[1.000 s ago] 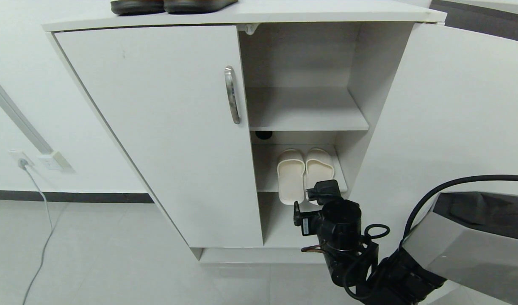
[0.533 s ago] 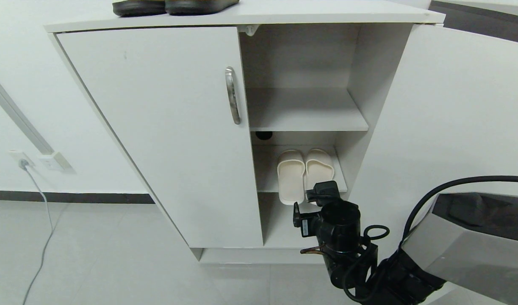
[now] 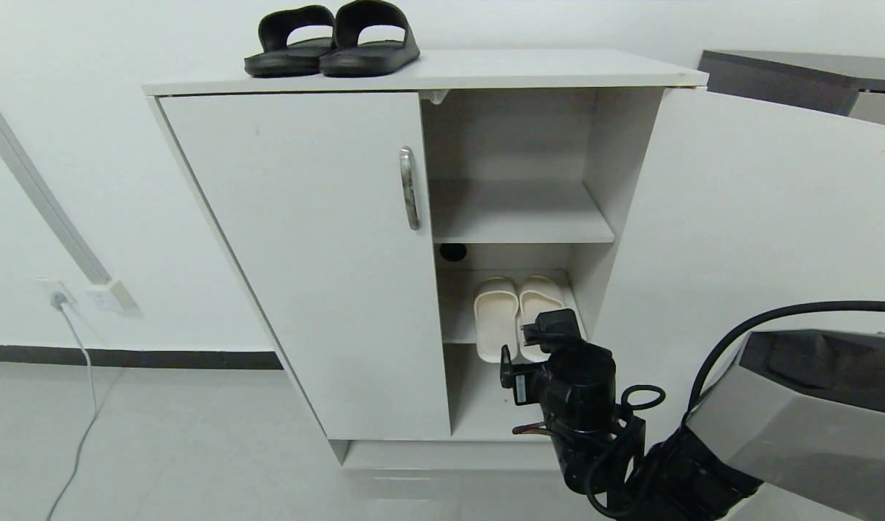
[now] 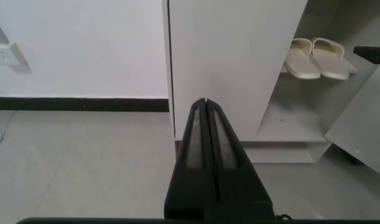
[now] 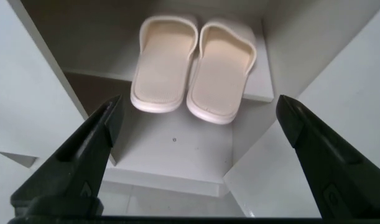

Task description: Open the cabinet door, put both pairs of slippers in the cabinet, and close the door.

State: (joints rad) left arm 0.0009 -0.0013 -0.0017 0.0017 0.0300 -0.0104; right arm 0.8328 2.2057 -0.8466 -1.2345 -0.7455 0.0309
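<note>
Cabinet top (image 3: 543,69) with black slippers (image 3: 332,45) now wholly visible; white slippers (image 3: 518,315) unmoved.

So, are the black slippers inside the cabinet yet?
No, the black slippers sit on the cabinet top, and the white slippers lie on a shelf inside.

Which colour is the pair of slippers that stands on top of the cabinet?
Black. The pair of slippers on the cabinet shows best in the head view.
</note>
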